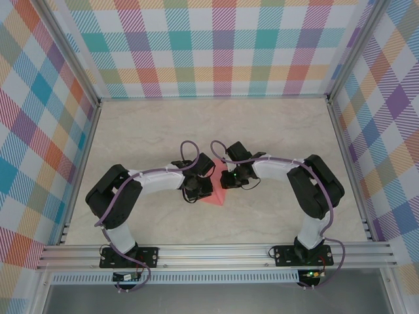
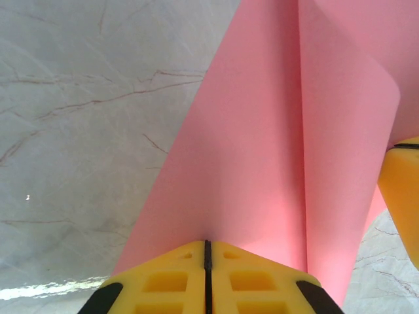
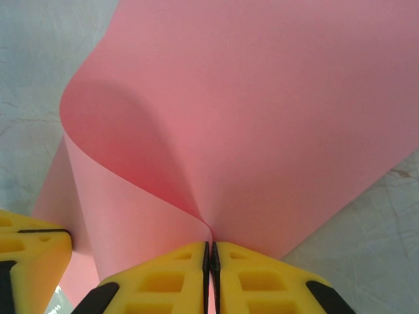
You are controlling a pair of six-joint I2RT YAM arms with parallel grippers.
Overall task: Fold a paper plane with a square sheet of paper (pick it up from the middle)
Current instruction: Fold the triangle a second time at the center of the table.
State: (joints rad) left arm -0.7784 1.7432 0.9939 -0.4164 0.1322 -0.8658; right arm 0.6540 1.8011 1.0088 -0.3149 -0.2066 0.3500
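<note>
We saw the left gripper with its yellow jaws pressed together on the near edge of the square sheet of paper, which spread away ahead of the grip with one long crease and a curling flap. The right gripper likewise pinched the sheet just beside it, the pink paper bowing ahead of both grippers, with the marble table beyond.
</note>
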